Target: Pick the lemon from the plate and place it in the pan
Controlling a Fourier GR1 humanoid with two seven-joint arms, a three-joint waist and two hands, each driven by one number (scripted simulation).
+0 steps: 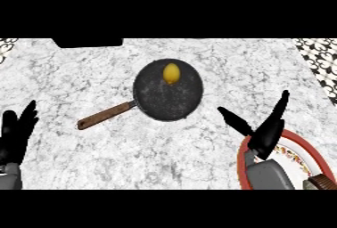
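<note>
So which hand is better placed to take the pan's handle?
Probably the left hand: the handle points toward it, while the right hand hovers over the plate, beyond the pan.

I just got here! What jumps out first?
The yellow lemon lying in the black pan, mid-counter toward the back. At lower right, the open right hand spreads over a red-rimmed plate; the left hand rests open at the left edge.

One head cam only, steep down-look onto counter top (79, 75), fairly close, robot's side at btm edge.
</note>
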